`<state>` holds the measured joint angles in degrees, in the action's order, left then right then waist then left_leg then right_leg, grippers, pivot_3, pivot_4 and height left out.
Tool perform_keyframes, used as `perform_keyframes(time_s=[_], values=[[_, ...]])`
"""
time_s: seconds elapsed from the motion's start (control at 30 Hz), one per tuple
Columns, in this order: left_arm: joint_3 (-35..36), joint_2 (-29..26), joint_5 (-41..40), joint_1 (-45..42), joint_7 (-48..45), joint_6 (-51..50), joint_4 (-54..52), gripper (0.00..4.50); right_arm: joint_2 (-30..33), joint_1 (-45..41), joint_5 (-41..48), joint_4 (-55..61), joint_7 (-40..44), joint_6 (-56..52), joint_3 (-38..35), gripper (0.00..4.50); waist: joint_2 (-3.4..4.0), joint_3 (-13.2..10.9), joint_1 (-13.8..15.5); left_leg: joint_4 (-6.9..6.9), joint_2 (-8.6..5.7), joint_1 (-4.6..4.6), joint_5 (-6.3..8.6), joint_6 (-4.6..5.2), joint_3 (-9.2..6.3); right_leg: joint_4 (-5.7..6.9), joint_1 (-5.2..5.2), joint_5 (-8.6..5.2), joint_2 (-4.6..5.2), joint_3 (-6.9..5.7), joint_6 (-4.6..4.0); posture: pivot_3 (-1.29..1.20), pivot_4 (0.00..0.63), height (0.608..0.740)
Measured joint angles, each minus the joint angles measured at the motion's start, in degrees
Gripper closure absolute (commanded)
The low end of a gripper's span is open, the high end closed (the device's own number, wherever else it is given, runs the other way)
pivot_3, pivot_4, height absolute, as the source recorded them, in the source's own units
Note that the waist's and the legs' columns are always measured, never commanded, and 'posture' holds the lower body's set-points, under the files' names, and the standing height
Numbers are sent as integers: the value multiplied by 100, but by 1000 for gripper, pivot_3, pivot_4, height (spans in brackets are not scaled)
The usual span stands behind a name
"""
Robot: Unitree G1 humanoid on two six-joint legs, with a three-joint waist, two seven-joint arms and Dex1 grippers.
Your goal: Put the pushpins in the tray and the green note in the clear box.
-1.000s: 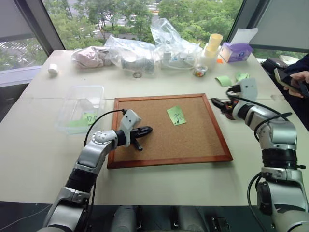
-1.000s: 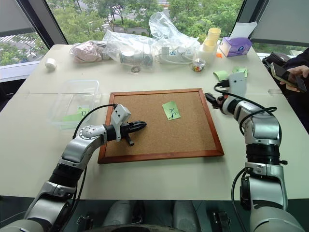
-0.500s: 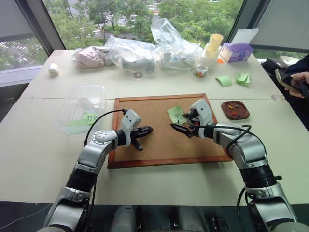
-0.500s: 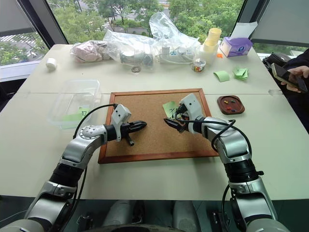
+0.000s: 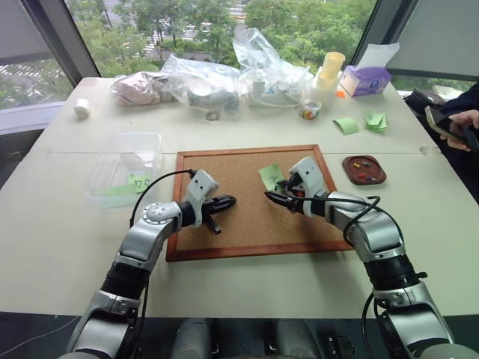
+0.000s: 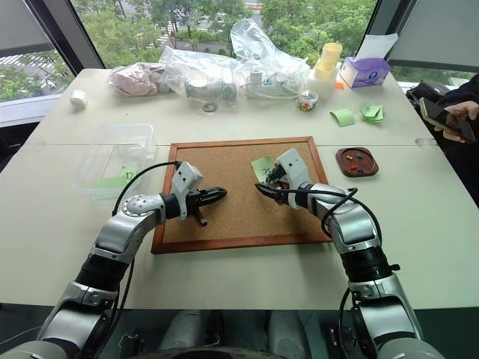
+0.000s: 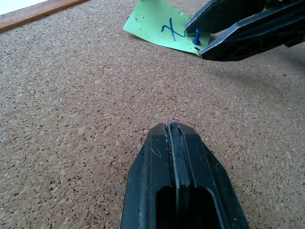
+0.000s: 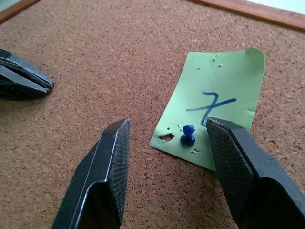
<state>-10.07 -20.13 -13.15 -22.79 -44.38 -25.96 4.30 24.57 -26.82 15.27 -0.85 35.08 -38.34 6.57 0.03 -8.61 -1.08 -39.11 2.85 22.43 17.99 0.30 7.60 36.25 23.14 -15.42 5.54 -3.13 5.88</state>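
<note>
Cork board: wood-framed brown cork board (image 5: 247,224) lies under both my claws.
Right claw: my right claw (image 8: 167,143) has swung in from the brown oval tray (image 5: 364,170), fingers spread astride the pin.
Left claw: my left claw (image 7: 175,138) pressed shut, idle opposite.
Note: light green scribbled paper note (image 8: 217,109), still pinned.
Pin: blue plastic pushpin (image 8: 188,135) between my right fingers; pulling it is next.

The small dark reddish-brown oval tray (image 5: 364,170) has a few coloured specks in it, tiny but with red and yellow among them. The transparent plastic box (image 5: 126,167) has green paper inside with a dark mark I can't read. At the right edge, a person's hand (image 5: 458,122) holding a dark phone is cut off by the frame.
</note>
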Motion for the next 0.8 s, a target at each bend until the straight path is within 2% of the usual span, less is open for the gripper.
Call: perform_keyframes(time_s=[0.03, 0.13, 0.5, 0.8], values=[[0, 0, 0, 0, 2, -2, 0, 4500, 0, -1, -15, -26, 0, 18, -8, 2813, 0, 0, -1, 0, 0, 0, 0, 0, 0, 0, 0, 0, 0, 0, 0, 0, 150, 740], [0, -1, 0, 4, 5, -2, -5, 4500, -1, -1, -72, -97, -20, 98, -27, 4354, 0, 0, -1, 0, 0, 0, 0, 0, 0, 0, 0, 0, 0, 0, 0, 0, 150, 740], [-4, 6, -1, 18, 20, -7, -34, 4500, 16, 1, -11, 87, -5, -103, -153, 4434, 0, 0, 10, 0, 1, 1, 0, 0, -1, 0, 1, 0, 1, 0, 0, 0, 150, 740], [-26, 10, -1, 23, 43, -11, -35, 4500, 521, -598, 547, 1020, -23, -772, -1005, 4434, -3, 2, 15, 1, 2, 1, 4, 6, -4, -3, -1, 0, 2, -1, -1, 0, 150, 740]])
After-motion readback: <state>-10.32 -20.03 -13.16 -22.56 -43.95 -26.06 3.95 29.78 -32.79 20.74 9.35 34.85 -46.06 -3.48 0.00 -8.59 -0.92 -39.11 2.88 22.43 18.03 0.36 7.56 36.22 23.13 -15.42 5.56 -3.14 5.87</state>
